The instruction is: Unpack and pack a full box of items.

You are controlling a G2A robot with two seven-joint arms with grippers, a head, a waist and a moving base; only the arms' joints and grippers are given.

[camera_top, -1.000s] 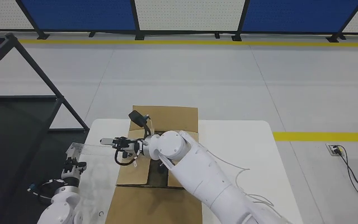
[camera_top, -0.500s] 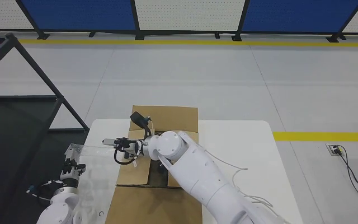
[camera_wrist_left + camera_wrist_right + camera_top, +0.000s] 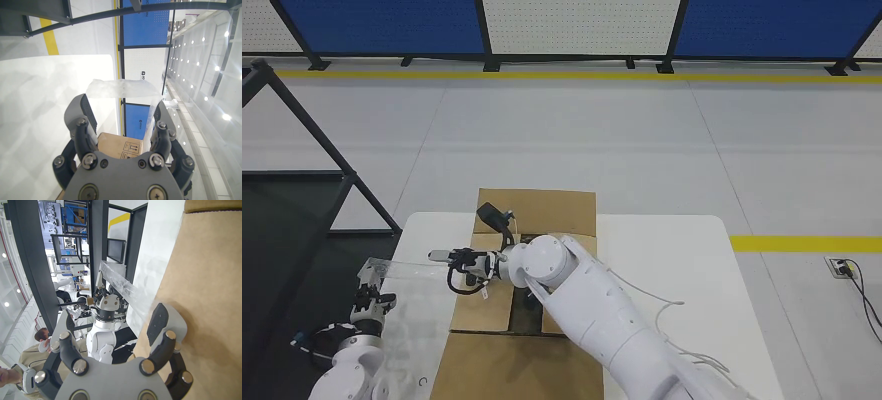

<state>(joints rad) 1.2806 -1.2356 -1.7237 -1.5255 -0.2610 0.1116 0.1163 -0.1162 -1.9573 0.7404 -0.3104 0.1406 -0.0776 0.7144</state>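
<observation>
Right wrist view | right claw [image 3: 112, 311] agape, empty | clear film [image 3: 121, 283] runs lengthwise ahead to agape left claw [image 3: 122, 102].

Right gripper [image 3: 438, 256] shifts slightly toward the cardboard box [image 3: 538, 208], while left gripper [image 3: 369, 291] draws back toward the near edge of the table [image 3: 672, 260].

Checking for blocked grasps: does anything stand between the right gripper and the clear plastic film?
Nothing visible does. The clear plastic film runs from the left gripper straight to the open right gripper, ending beside one of its fingers, next to the cardboard box.
</observation>
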